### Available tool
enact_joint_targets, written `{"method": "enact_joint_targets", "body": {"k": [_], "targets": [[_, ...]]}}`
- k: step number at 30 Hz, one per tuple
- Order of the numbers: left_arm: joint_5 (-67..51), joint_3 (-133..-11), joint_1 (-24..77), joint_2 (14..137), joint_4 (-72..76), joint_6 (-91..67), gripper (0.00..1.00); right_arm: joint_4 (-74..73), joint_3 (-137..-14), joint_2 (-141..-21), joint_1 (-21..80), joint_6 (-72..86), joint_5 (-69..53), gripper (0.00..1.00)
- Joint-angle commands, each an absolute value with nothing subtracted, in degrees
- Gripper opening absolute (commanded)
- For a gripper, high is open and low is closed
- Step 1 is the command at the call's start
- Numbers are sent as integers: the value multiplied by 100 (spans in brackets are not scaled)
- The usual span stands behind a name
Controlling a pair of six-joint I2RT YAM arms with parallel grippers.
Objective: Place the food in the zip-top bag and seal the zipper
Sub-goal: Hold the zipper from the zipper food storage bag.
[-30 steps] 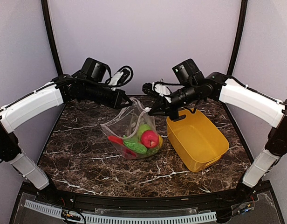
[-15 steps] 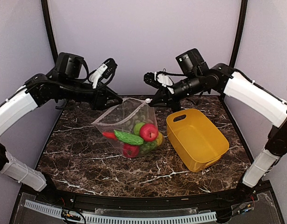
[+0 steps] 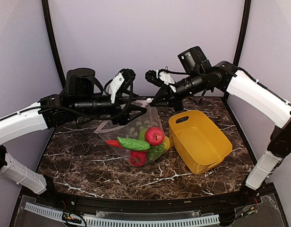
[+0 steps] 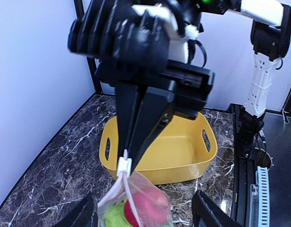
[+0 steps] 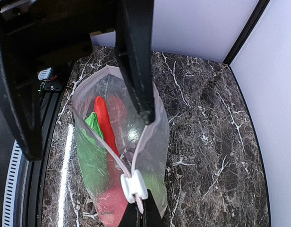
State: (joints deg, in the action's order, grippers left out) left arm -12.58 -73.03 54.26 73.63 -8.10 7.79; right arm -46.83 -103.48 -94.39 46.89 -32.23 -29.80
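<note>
The clear zip-top bag hangs over the marble with its mouth wide open. Inside lies the food: a red apple, a green cucumber, a red chili and other green and yellow pieces. My right gripper is shut on the end of the pinkish zipper, right beside the white slider, and holds that corner up. My left gripper is open at the mouth. One of its fingers reaches the far rim of the bag, and the other stands outside the bag.
A yellow tub with cut-out handles stands right of the bag, with nothing in it. Black frame posts rise at the back corners. The pale walls stand close on three sides of the dark marble table.
My left gripper has opened and let go of the bag's edge. That arm swung right and higher, to the bag's mouth. The right gripper still holds the slider corner.
</note>
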Motion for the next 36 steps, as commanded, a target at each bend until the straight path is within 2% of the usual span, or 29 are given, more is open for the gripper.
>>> {"method": "enact_joint_targets", "body": {"k": [1, 9, 21, 30, 36], "targets": [[-927, -7202, 5440, 7400, -33, 1025, 65, -4506, -10332, -9415, 4746, -3103, -3178, 0], [-1057, -7275, 5443, 7853, 221, 760, 54, -4623, -10251, -9379, 4747, -3175, -3182, 0], [-1216, -7531, 5440, 8185, -45, 822, 25, -4561, -10040, -9238, 4746, -3176, -3107, 0], [-1348, -7617, 5439, 8241, -490, 899, 20, -4514, -9954, -9176, 4746, -3169, -2960, 0], [-1286, -7617, 5440, 8241, -644, 904, 12, -4479, -9928, -9167, 4742, -3160, -2919, 0]]}}
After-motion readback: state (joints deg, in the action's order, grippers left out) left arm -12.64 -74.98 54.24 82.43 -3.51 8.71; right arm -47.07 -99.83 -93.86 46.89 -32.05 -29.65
